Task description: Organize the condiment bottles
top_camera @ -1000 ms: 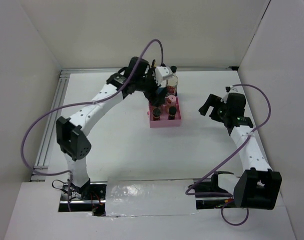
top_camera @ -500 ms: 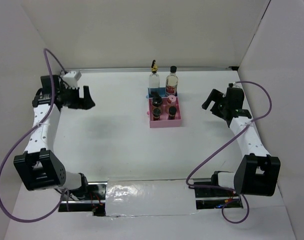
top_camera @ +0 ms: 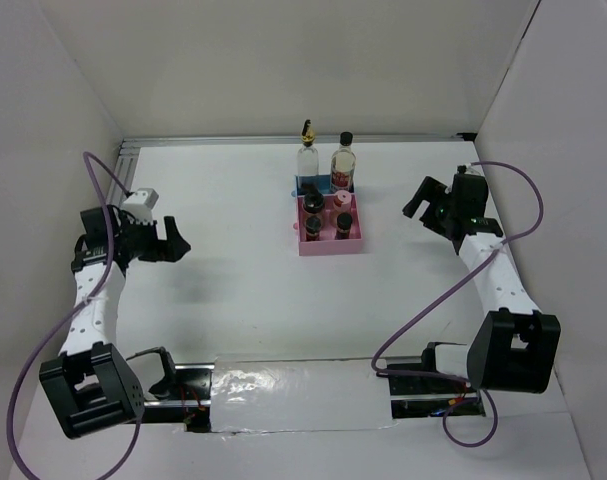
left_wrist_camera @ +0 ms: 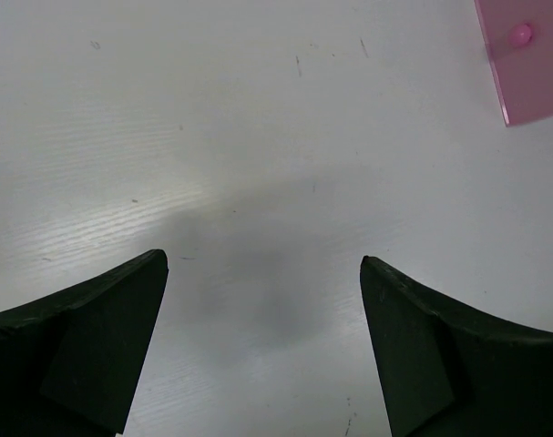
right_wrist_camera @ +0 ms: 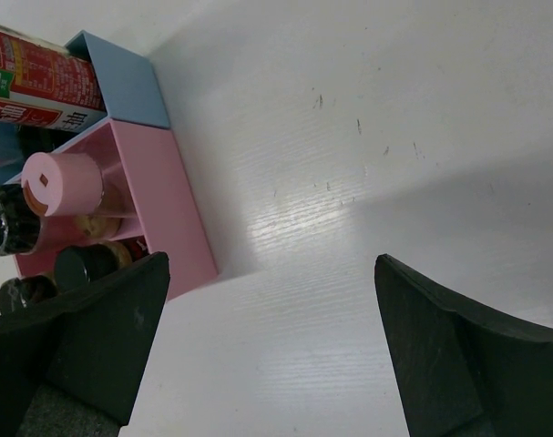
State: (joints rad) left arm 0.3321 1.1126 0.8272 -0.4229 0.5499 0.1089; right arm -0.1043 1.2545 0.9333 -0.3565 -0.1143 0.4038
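Standing apart from right claw (top_camera: pixel 420 200): bottles (top_camera: pixel 342 167)

We are seeing bright, even overhead light on the white counter (top_camera: pixel 253 280). In both wrist views the dark jaws are looking blurred at 5 and 7 o'clock, with soft shadow and pale glare spreading between them.

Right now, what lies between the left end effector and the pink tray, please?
Bare tabletop alone separates the left end effector from the pink tray, per top external view.
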